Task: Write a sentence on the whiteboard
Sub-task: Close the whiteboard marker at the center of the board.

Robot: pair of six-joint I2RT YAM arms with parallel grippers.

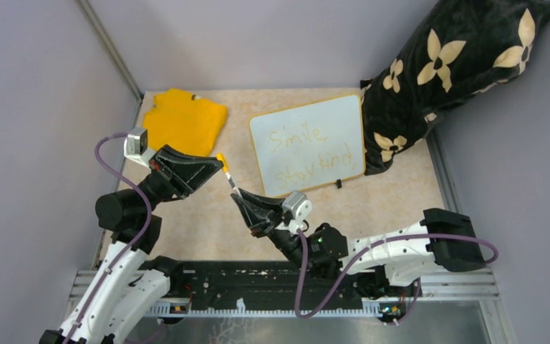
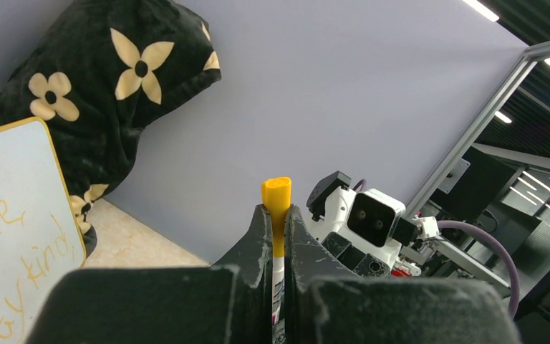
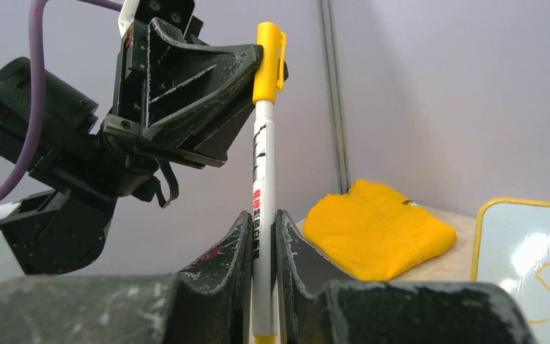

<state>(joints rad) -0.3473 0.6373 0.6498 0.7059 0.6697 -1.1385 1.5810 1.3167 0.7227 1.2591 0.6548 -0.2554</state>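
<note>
Your left gripper (image 1: 218, 162) is clenched on the yellow cap (image 3: 268, 61), and your right gripper (image 1: 238, 198) grasps the white barrel of the marker (image 3: 263, 168) near its lower end, so the two meet over mid-bench with the cap seated on the barrel's end. From there the whiteboard (image 1: 344, 122) stands propped at a tilt at 2 o'clock, glossy white with a thin yellow rim. The sentence (image 1: 314, 170) runs in faint yellow-orange across two lines, "Smile" over "Stay kind". The board's right edge runs up against the black flowered pillow (image 1: 444, 72) at 3 o'clock. A yellow cloth (image 1: 185, 120) sits at 11 o'clock of your left gripper, near the wall. Bare bench (image 1: 208, 222) lies open at 6 o'clock. The marker's lower end is hidden between your right gripper's fingers, and both wrist views cut the board off.
</note>
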